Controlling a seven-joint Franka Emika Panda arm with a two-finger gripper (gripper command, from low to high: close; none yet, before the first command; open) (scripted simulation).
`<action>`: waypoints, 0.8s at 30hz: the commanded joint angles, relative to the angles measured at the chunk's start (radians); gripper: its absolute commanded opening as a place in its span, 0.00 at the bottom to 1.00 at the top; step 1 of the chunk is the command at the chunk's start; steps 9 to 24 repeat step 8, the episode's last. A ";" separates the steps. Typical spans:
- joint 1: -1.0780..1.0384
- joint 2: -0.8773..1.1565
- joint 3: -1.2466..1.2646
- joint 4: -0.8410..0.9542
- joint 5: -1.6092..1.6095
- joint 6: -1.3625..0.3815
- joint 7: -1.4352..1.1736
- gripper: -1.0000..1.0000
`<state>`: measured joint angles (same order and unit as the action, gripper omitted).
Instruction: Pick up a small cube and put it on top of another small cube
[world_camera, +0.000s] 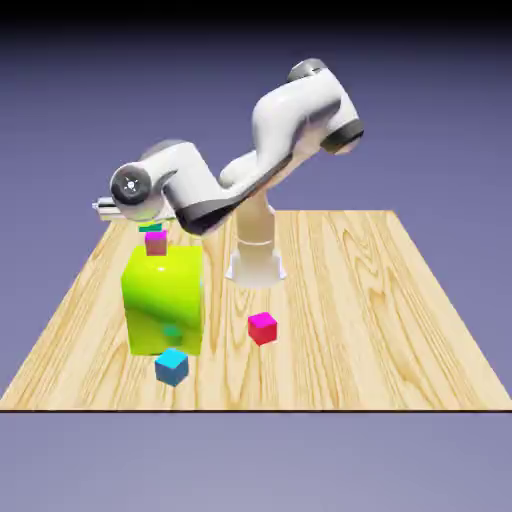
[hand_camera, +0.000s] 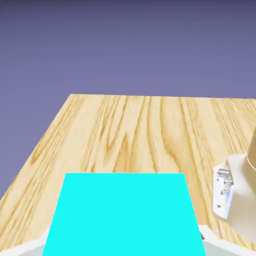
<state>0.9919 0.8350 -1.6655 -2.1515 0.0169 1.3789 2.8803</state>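
The tiny teal cube (world_camera: 149, 228) shows as a thin sliver under the hand, with my gripper (world_camera: 150, 224) shut on it. In the hand view the teal cube (hand_camera: 122, 215) fills the bottom middle and hides the fingertips of the gripper (hand_camera: 125, 250). Right below it in the exterior view stands the magenta-topped cube (world_camera: 156, 243) with dull pink sides, on top of the big yellow-green block (world_camera: 165, 298). I cannot tell whether the teal cube touches the magenta top or hangs just above it. The magenta-topped cube is hidden in the hand view.
A sky-blue cube (world_camera: 172, 366) lies in front of the yellow-green block. A brighter magenta-and-red cube (world_camera: 262, 327) sits to the exterior view's right of the block. The robot's base (world_camera: 255, 262) stands behind; the same base (hand_camera: 239, 197) shows at the hand view's right edge.
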 joint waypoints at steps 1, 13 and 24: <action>0.011 0.002 -0.001 -0.036 0.006 0.027 0.003 0.00; 0.034 0.006 -0.004 -0.115 0.017 0.089 0.011 1.00; 0.034 0.006 -0.004 -0.115 0.017 0.089 0.011 1.00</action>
